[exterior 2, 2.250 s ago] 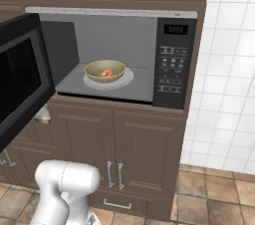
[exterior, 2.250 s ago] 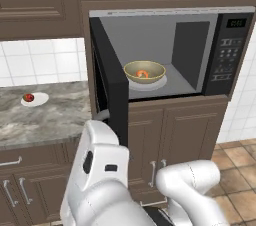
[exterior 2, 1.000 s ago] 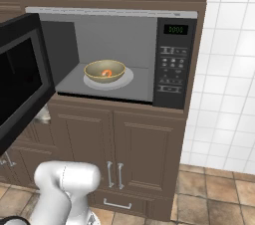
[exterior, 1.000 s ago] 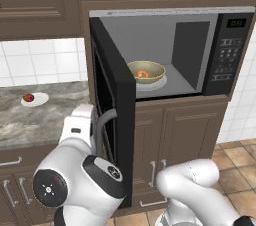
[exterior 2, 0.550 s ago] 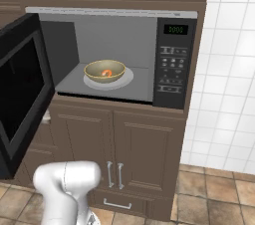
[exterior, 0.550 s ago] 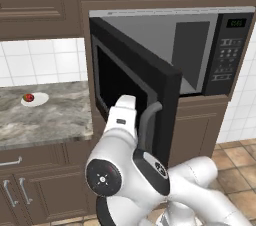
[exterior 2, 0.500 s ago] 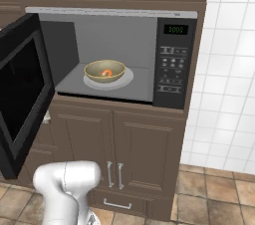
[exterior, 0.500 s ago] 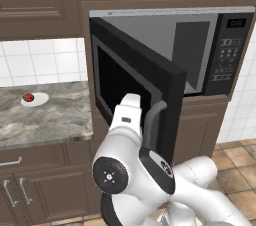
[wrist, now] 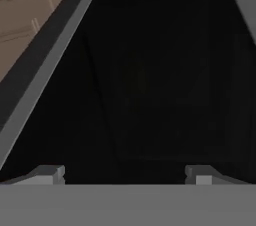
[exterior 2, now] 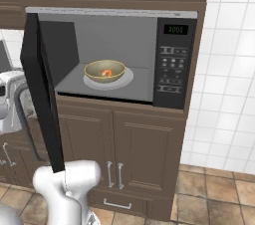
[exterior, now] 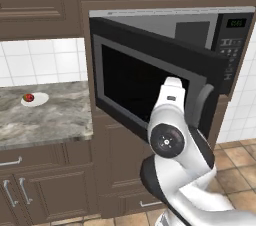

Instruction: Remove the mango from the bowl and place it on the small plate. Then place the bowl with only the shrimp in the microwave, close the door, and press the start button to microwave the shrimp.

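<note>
Kitchen scene with a built-in microwave (exterior 2: 114,59) set among brown cabinets. Its black door (exterior: 150,87) stands partly swung, hinged at the left, with the dark window facing outward. In the left base view the white robot arm (exterior: 172,135) reaches up against the outer face of the door, near its free edge. In the right base view the door appears almost edge-on, a tall dark slab in front of the opening.

Inside the grey cavity sits the olive-yellow bowl (exterior 2: 104,71) on the round turntable, with the curled orange shrimp (exterior 2: 106,73) lying in it. On the grey stone bench (exterior: 50,115) to the left rests the small plate (exterior: 36,99), carrying the red mango (exterior: 29,97). The button panel (exterior 2: 172,69) with its green display is at the right of the opening.

From the hand view, the fingers (wrist: 125,174) are spread wide apart and grip nothing; the dark door glass sits just ahead of them.

Judging by this, the door-closing step is under way. The door looks rigid, flat and smooth, so it should swing freely on its hinge under a steady push on the glass or frame. Pressing near the free edge, away from the hinge, would give the easiest leverage; no grasp seems needed.
</note>
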Robot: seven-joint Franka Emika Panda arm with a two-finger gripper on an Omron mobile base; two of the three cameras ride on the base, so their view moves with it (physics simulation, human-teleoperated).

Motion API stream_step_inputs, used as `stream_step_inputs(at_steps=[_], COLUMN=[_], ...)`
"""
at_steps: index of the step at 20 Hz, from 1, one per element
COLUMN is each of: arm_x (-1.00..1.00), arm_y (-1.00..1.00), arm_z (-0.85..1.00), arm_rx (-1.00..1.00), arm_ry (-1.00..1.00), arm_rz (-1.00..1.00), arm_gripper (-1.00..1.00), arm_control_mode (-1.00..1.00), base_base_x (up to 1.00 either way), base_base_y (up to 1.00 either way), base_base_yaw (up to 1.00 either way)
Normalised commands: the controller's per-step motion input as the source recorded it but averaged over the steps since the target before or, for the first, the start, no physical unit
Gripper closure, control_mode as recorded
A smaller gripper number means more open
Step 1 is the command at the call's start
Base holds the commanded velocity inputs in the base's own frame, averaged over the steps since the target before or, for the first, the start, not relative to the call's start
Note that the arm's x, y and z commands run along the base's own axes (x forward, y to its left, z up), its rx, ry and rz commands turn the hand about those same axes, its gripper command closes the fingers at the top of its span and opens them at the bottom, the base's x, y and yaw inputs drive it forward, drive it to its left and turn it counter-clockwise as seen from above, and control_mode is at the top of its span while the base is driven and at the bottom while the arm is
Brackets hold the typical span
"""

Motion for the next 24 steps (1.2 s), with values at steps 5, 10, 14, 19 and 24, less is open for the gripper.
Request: stream_step_inputs(at_steps=[5, 10, 14, 19, 24], arm_x=[0.72, 0.81, 0.79, 0.82, 0.82], arm_y=[-0.89, -0.51, -0.26, -0.24, -0.16], arm_z=[0.00, 0.02, 0.00, 0.00, 0.03], arm_rx=[0.04, 0.04, 0.02, 0.03, 0.02], arm_ry=[0.00, 0.00, 0.00, 0.00, 0.01], arm_rz=[0.00, 0.00, 0.05, 0.10, 0.12], arm_gripper=[-1.00, -1.00, -1.00, -1.00, -1.00], arm_control_mode=[-1.00, -1.00, -1.00, -1.00, -1.00], base_base_x=[0.00, 0.00, 0.00, 0.00, 0.00], base_base_y=[0.00, 0.00, 0.00, 0.00, 0.00], base_base_yaw=[0.00, 0.00, 0.00, 0.00, 0.00])
